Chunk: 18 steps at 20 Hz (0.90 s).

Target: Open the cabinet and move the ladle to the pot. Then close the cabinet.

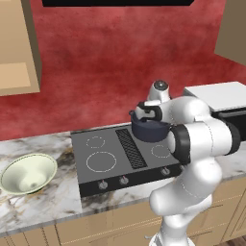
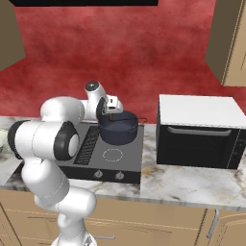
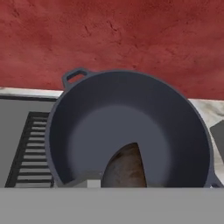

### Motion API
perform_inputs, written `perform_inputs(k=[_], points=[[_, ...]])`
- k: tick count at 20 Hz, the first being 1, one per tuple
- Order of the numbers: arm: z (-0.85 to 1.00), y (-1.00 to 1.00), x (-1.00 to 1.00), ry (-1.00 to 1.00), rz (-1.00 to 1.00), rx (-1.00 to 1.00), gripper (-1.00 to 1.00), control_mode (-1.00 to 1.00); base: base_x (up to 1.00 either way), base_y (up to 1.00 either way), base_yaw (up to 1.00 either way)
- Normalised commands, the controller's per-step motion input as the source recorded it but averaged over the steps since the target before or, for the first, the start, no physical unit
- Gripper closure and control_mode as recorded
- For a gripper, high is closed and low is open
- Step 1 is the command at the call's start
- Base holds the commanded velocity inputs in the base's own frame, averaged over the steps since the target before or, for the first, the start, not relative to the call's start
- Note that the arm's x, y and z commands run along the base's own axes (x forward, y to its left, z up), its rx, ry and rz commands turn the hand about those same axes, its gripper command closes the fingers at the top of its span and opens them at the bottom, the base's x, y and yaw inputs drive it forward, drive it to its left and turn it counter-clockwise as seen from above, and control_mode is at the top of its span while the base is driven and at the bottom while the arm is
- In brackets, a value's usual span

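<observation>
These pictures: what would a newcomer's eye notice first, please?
First the white arm, bent over the dark cooktop in front of a red wall. Its claw hangs above the blue-grey pot on the cooktop, and the hand view shows the reddish-brown ladle held over the pot. A black-fronted microwave stands to the right, a pale green bowl to the left.

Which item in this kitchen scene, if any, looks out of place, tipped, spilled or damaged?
Nothing stands out. The pot sits upright on the cooktop, with the reddish-brown ladle held over it. The pale green bowl rests upright on the marble counter, and the microwave stands square.
</observation>
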Motion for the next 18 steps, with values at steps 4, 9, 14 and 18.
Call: perform_inputs(k=[4, 9, 14, 18], points=[[-0.14, 0.00, 0.26, 0.01, 0.00, 0.00, 1.00, -1.00, 0.00, 0.00, 0.00], [-0.19, 0.00, 0.24, 0.01, 0.00, 0.00, 1.00, -1.00, 0.00, 0.00, 0.00], [-0.18, 0.00, 0.21, 0.03, 0.00, 0.00, 1.00, -1.00, 0.00, 0.00, 0.00], [-0.14, 0.00, 0.21, 0.04, 0.00, 0.00, 1.00, -1.00, 0.00, 0.00, 0.00]])
